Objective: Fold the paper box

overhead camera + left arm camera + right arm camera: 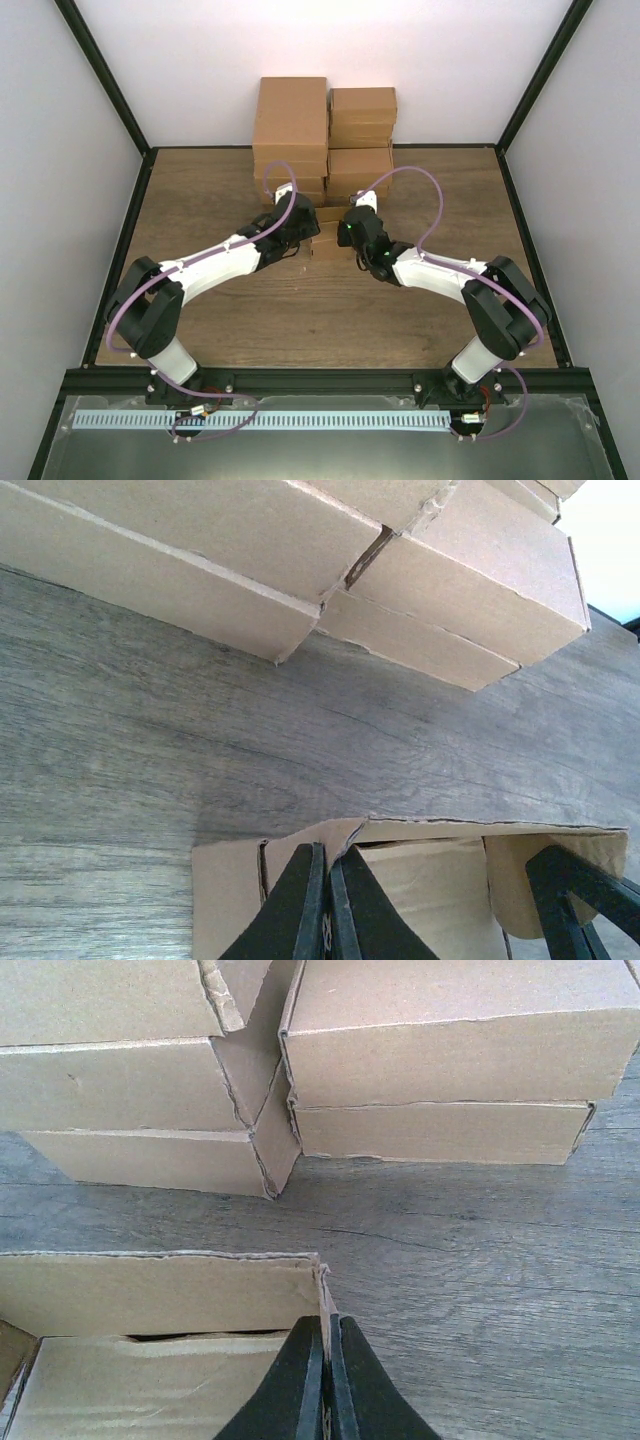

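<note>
The paper box (325, 246) is a small tan cardboard tray, half formed and open on top, sitting on the wooden table between my two grippers. In the left wrist view its left wall (300, 845) stands up, and my left gripper (331, 858) is shut on that wall's top edge. From the right wrist I see the box (150, 1295) with its back wall raised. My right gripper (327, 1325) is shut on the thin right side wall at the back corner. The box's inside floor (440, 880) is bare. Only the sides of the box are hidden under the wrists in the top view.
Two stacks of finished brown boxes (290, 125) (362, 130) stand at the back centre, just beyond the grippers. They appear close ahead in both wrist views as well (300, 540) (440, 1060). White walls and a black frame (130, 230) bound the table.
</note>
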You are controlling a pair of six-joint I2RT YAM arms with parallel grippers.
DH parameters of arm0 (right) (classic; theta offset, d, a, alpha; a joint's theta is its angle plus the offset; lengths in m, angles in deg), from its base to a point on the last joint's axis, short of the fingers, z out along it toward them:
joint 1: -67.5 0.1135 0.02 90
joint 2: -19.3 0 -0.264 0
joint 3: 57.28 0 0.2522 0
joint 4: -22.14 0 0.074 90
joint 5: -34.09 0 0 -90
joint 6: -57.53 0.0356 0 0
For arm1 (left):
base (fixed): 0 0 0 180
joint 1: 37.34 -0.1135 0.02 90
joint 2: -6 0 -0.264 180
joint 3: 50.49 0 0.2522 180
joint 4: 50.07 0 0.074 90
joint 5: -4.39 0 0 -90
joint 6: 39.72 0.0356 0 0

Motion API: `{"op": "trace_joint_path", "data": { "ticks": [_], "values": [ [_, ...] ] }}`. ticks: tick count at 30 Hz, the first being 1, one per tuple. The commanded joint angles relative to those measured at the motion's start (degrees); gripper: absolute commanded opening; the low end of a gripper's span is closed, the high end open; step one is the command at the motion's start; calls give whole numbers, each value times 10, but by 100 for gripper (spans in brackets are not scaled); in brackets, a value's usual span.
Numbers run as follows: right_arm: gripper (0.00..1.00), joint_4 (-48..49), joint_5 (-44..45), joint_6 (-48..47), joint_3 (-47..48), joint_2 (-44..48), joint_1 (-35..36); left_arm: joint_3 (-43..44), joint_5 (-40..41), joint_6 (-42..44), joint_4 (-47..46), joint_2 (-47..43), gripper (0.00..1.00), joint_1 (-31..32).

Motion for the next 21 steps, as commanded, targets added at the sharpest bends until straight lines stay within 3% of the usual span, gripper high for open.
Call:
{"op": "trace_joint_path", "data": {
  "ticks": [1,21],
  "values": [
    [1,-31,-51,-5,-11,-2,15,2,-23,-15,-8,-4,4,12],
    [1,11,-66,-72,-43,1,13,-76,-10,-25,-37,3,4,28]
  ]
}}
